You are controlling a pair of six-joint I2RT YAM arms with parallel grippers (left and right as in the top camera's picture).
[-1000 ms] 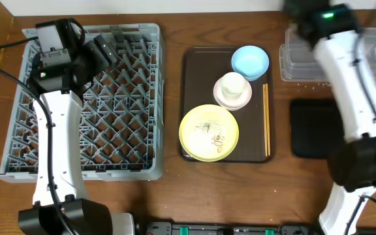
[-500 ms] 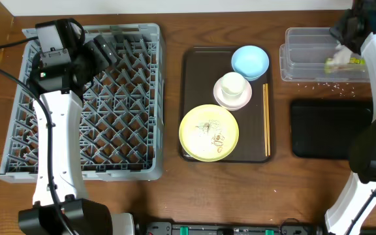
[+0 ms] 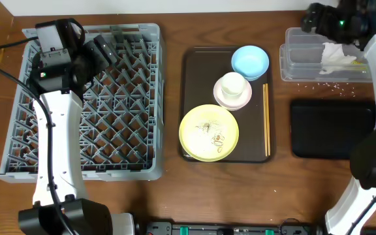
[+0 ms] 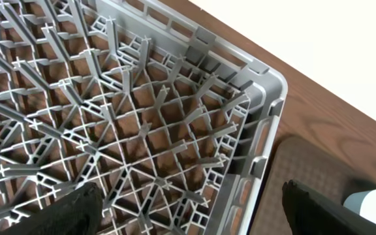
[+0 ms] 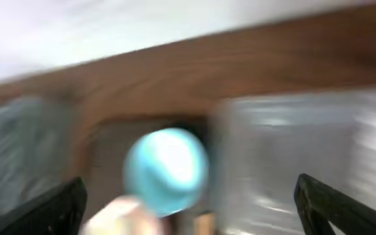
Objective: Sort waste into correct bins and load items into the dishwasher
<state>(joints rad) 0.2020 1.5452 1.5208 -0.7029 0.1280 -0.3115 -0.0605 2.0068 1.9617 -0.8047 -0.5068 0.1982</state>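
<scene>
Since the wrapper [image 3: 356,62] is only a thin yellow-green sliver from overhead, you can't read any print on it. It lies in the clear tub [image 3: 294,64], touching the crumpled white napkin [image 3: 333,55], both toward the tub's right half. Rice specks [image 3: 325,83] are scattered on the table [image 3: 175,196] along the tub's near edge, between it and the black tray [image 3: 331,127].

Your right gripper [image 5: 188,196] is up over the tub's far edge, fingers spread wide with nothing between them, so it's let go. Its wrist view is badly blurred; you can only make out the blue bowl [image 5: 166,170] and the tub's clear wall.

On the brown tray [image 3: 191,98] just left of the tub:
- the blue bowl sits at the far end
- the cup [image 3: 232,84] stands on the pale pink saucer right beside it
- the yellow plate [image 3: 208,132], with smears and bits on it, is at the near end
- the chopsticks [image 3: 266,121] lie side by side along the tray's right edge

Your left gripper [image 4: 194,202] hangs over the far half of the grey rack [image 3: 18,130], fingers wide apart, holding nothing.
</scene>
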